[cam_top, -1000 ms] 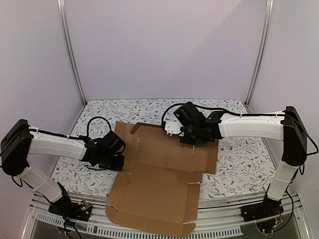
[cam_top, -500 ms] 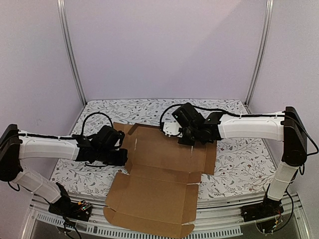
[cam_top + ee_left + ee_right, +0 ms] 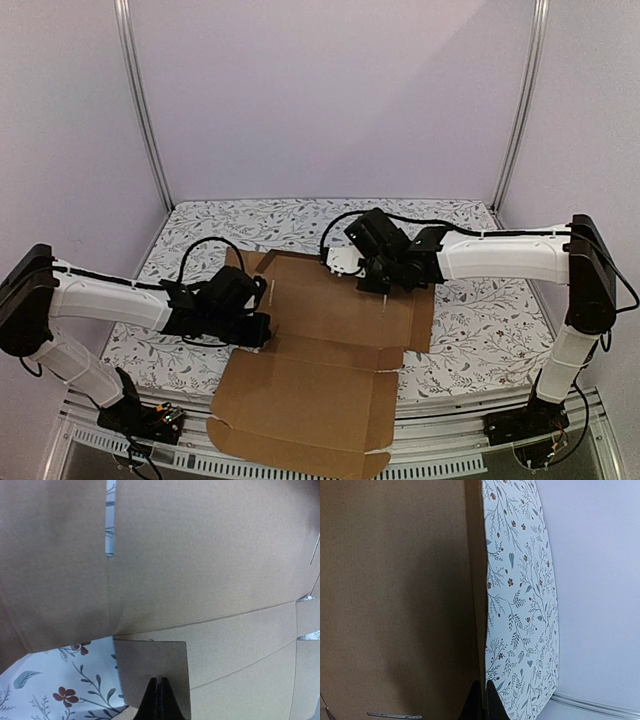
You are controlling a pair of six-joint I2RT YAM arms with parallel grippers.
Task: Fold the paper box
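- since a sec ago: left gripper (image 3: 257, 328) has swung in from beside the sheet's left edge to over the paper box (image 3: 320, 340); right gripper (image 3: 374, 286) has barely shifted, and the box's near edge has crept slightly.
- paper box lies open on the floral table (image 3: 470, 320), near edge overhanging the table front, far panel raised, held up by the right gripper.
- left gripper (image 3: 159, 681): fingers pressed together, holding nothing, tips just over a small square side tab (image 3: 150, 662) at the box's (image 3: 200, 555) left side, near a narrow slot (image 3: 110, 520).
- right gripper (image 3: 484, 685): fingers also pressed together, the edge of the box's raised far panel between them, looking along it toward the right-hand edge and the table (image 3: 520, 605) beyond.
- step in hand, by the look of it: early. right arm seems to hold up the far panel while the left lines up on the left side flap.
- next move prob. calls for getting the shut tips under or against that tab's edge and levering it up along the crease, w/ the right arm keeping the sheet from sliding off the front.
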